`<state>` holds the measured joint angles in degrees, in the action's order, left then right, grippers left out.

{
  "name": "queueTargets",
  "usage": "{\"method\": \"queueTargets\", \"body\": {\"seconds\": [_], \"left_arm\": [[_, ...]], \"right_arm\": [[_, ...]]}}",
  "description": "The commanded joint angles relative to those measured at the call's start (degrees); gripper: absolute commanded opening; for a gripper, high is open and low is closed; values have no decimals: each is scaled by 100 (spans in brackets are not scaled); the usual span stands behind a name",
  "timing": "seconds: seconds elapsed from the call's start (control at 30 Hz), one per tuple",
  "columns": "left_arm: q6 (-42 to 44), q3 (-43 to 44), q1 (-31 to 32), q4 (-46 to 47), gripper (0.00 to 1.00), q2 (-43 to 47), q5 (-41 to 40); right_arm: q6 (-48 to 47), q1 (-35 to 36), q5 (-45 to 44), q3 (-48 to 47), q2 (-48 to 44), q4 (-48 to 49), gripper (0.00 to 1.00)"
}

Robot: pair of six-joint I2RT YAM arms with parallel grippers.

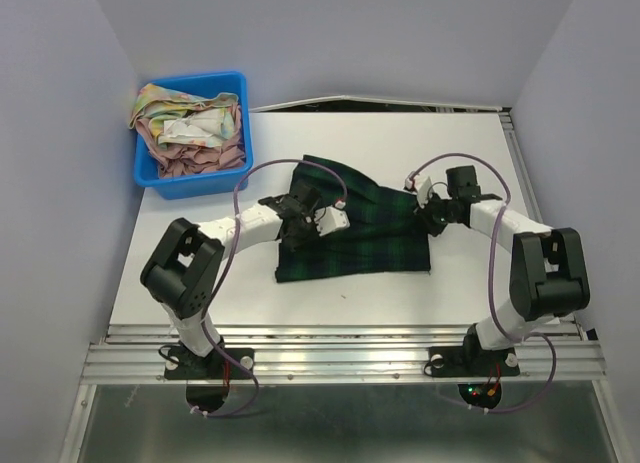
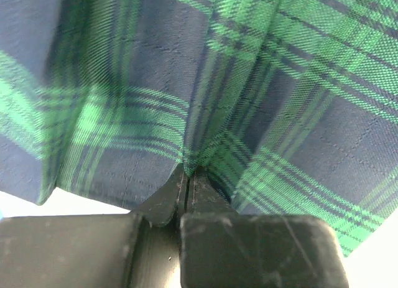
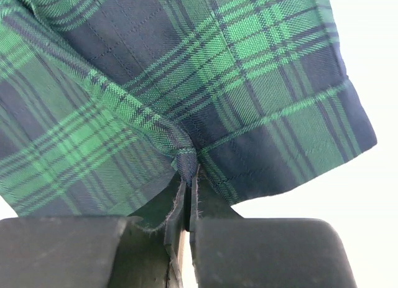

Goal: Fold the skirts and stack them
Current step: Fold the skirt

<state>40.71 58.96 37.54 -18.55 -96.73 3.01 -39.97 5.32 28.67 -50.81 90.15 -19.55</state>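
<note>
The green-navy plaid skirt [image 1: 355, 228] lies spread on the white table [image 1: 200, 273] between both arms. My left gripper [image 1: 298, 211] sits on its left edge, shut on a pinched fold of the plaid cloth [image 2: 186, 160]. At the skirt's right edge my right gripper [image 1: 428, 215] is likewise shut on a pinch of the plaid hem [image 3: 186, 154]. Plaid fabric [image 3: 186, 83] fills most of both wrist views. A pale floral skirt [image 1: 190, 118] lies crumpled in the blue bin [image 1: 240, 88] at the back left.
The blue bin also holds pinkish cloth [image 1: 190, 158]. Grey walls stand close on the left, right and back. The table's front edge meets a metal rail [image 1: 340, 348] by the arm bases.
</note>
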Motion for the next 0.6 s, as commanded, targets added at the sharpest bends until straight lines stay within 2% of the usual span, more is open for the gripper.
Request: {"method": "queueTargets", "body": {"seconds": [0.0, 0.13, 0.3, 0.43, 0.57], "left_arm": [[-265, 939, -412, -307, 0, -109, -90], [-169, 1661, -729, -921, 0, 179, -195], [-89, 2111, -704, -1607, 0, 733, -143], [-169, 1699, -581, -1915, 0, 1400, -46], [-177, 698, -274, -2004, 0, 1876, -55]], "right_arm": [[217, -40, -502, -859, 47, -12, 1], [147, -40, -336, -1667, -347, -680, 1], [-98, -40, 77, -1915, -918, -1427, 1], [-511, -40, 262, -1583, -1385, -2140, 1], [-1108, -40, 87, -485, -1877, -2036, 1]]}}
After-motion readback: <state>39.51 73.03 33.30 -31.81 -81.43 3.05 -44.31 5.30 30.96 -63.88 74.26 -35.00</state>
